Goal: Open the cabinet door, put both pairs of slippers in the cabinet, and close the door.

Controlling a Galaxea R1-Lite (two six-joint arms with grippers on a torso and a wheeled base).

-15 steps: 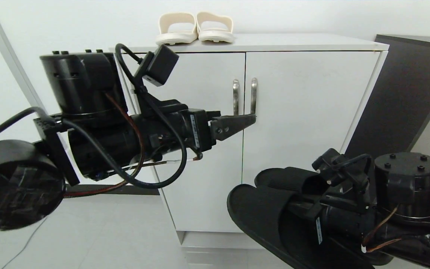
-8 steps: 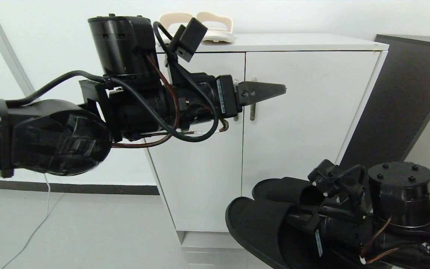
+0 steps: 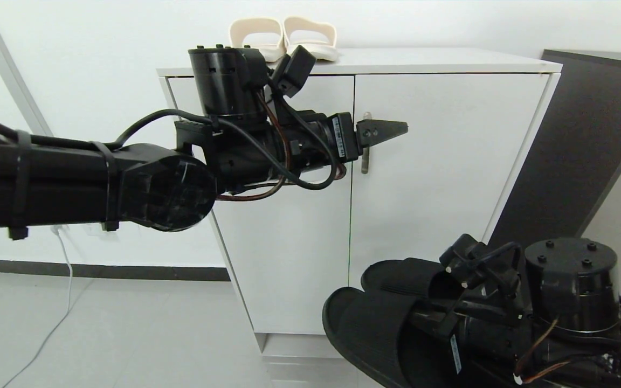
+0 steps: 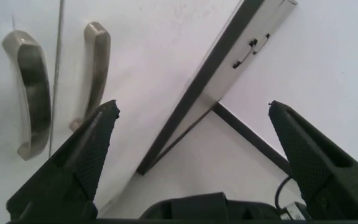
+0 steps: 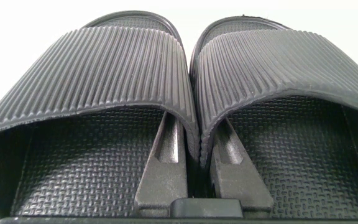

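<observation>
By the white wall [image 3: 100,54]: open left pincer [image 3: 402,128] near cabinet handles [image 3: 365,157]; right pincer [image 5: 194,149] grips black slippers [image 3: 375,323].

Head cam faces cabinet [image 3: 450,161]; L wrist cam close, prob. shares handles [image 4: 95,68].

White cabinet [image 3: 440,161] on pale floor [image 3: 127,334], cream slippers [image 3: 283,37] side by side on its top, above and left of the left end effector [image 3: 403,129]

Your white cabinet [image 3: 440,161] stands shut; cream slippers [image 3: 310,37] sit paired on top, black slippers [image 3: 375,323] held low in front.
</observation>
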